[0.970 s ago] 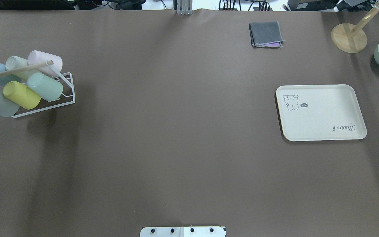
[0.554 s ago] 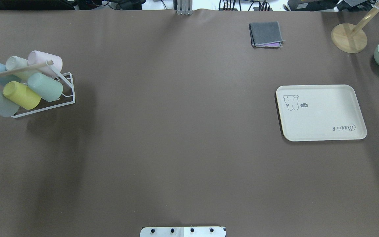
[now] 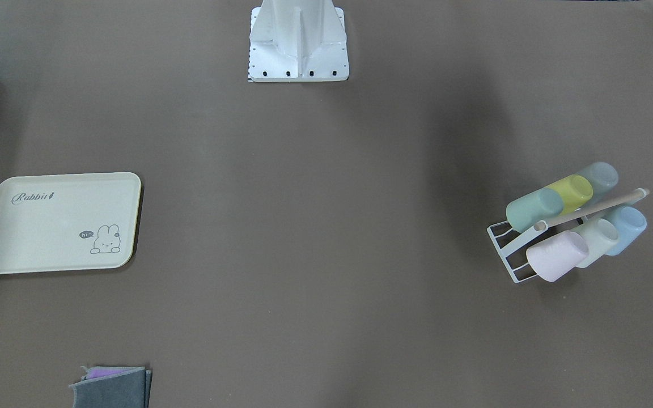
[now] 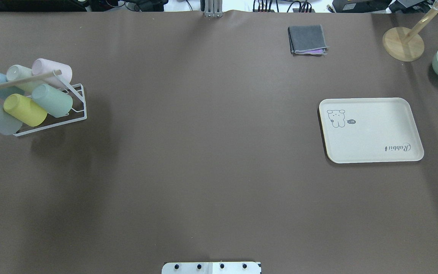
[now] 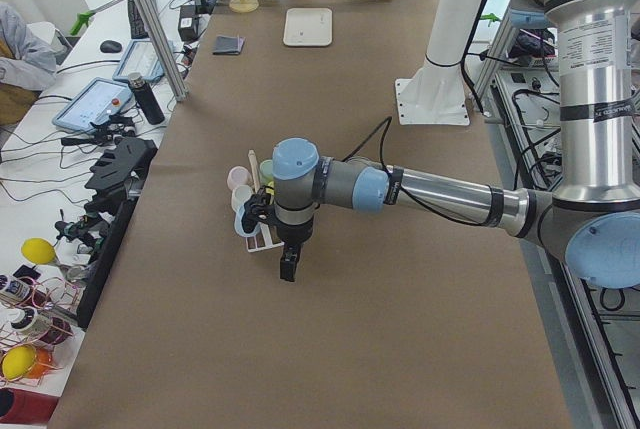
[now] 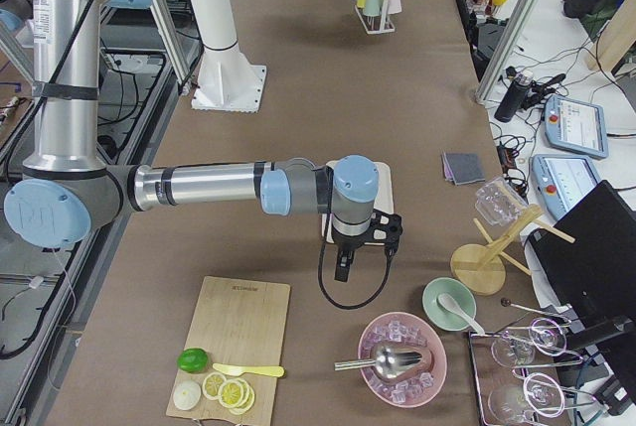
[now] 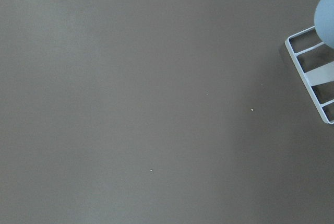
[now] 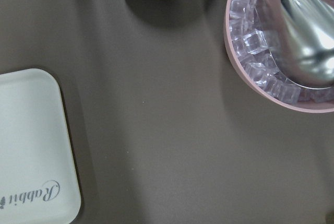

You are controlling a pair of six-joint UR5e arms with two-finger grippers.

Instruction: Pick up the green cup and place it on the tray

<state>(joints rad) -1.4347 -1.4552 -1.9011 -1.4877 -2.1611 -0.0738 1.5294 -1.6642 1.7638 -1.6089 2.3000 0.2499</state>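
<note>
No change vs 1 s ago: green cup (image 4: 51,100) lies sideways in the rack (image 4: 85,108), well apart from the tray (image 4: 371,129), so pick not begun. Left gripper (image 5: 288,267) hangs near rack, right gripper (image 6: 343,269) near tray (jaws: can't tell if open or shut).
</note>
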